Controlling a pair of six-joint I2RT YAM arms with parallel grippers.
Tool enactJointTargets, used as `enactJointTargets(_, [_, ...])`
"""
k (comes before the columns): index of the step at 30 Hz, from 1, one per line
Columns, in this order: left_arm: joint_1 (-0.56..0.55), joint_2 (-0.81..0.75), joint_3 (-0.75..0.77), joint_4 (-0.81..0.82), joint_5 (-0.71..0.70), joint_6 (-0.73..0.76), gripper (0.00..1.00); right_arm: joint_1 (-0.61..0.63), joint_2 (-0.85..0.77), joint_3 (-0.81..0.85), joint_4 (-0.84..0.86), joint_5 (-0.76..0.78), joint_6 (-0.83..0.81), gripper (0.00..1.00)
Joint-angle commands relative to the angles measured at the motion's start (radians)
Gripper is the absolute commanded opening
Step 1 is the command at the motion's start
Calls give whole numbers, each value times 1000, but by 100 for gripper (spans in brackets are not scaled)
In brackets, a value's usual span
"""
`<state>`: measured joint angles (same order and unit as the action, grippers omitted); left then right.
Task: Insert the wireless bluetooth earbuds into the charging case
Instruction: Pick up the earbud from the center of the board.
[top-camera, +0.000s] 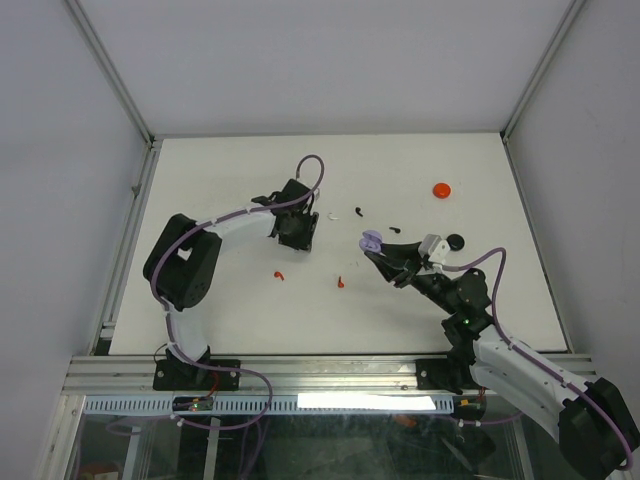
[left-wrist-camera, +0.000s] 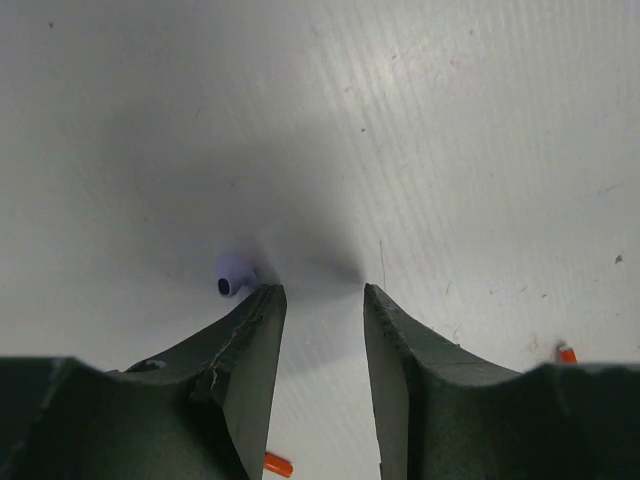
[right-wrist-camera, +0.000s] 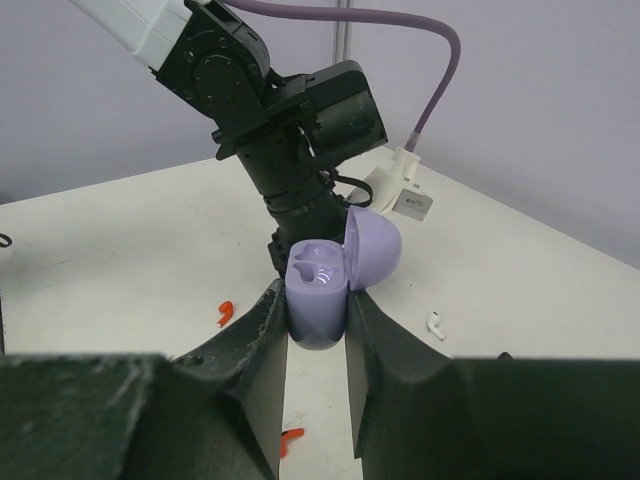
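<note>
I find no lettering, number or mark that I can read in any of my views. The lilac charging case (right-wrist-camera: 318, 290) clamped in my right jaws shows only plain plastic. The white desk (top-camera: 230, 180) below my left jaws shows no legible print.

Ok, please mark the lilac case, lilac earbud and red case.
lilac case (right-wrist-camera: 318, 308): right wrist view, base front.
lilac earbud (left-wrist-camera: 236, 272): left wrist view, rounded body.
red case (top-camera: 441, 189): top external view, lid.
</note>
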<state>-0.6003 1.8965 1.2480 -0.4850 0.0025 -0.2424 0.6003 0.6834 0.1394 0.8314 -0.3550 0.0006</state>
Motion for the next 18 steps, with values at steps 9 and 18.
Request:
enactJointTargets(9, [12,-173,9,-63,-55,-5,40,3,-24,10,28,3,-13,0])
enactJointTargets(18, [46,-61,124,-122,-106,11,38,3,-45,9,13,7,-11,0])
